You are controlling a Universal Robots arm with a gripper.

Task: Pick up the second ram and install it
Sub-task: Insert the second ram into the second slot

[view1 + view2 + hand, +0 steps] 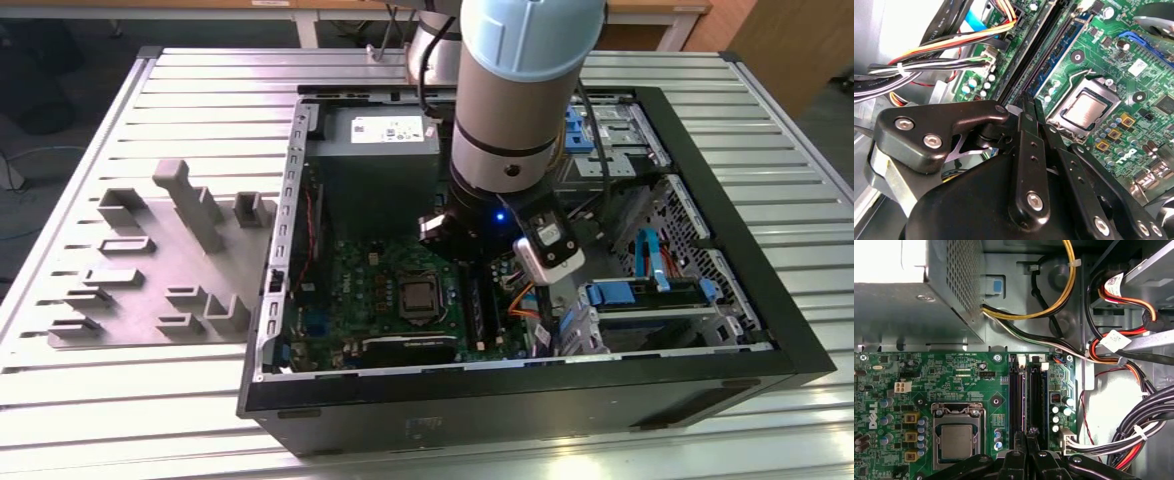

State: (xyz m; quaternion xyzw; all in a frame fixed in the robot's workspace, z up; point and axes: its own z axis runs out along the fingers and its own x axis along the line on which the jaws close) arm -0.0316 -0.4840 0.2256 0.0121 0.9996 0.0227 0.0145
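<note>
My gripper is low inside the open computer case, just above the motherboard. Its two thin black fingers are pressed together, shut, and I see nothing between them. In both wrist views the tips hang over the near end of two long memory slots, a black one and a blue-edged one. They sit about over the gap between the two. The second ram is hidden; I cannot pick out a blue-green stick in or beside the slots.
The processor socket lies beside the slots. Cable bundles and a white connector crowd the other side. A grey power supply fills the case's far end. A grey moulded tray rests on the table at the exterior view's left.
</note>
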